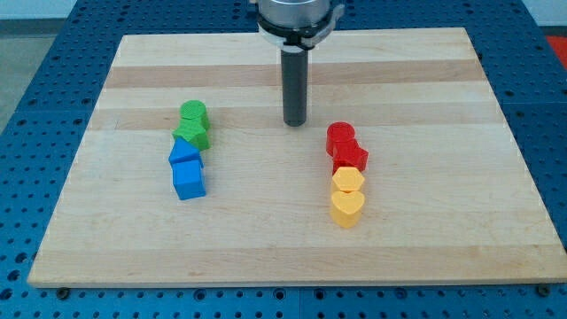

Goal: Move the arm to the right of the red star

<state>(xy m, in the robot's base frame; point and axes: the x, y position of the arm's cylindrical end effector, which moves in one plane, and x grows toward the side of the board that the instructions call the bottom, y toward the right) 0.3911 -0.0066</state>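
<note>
Two red blocks sit right of centre on the tabletop, the red star lower, while my tip (no claw fitted) stands up-left, needing a swing round rightward.

Cut off and crowded — what I can't fully see

My arm runs out of the view's top edge, so only its lowest collar shows. The two red blocks press together — the upper one is a round cylinder. The two green blocks overlap likewise, the top one unclear.
</note>
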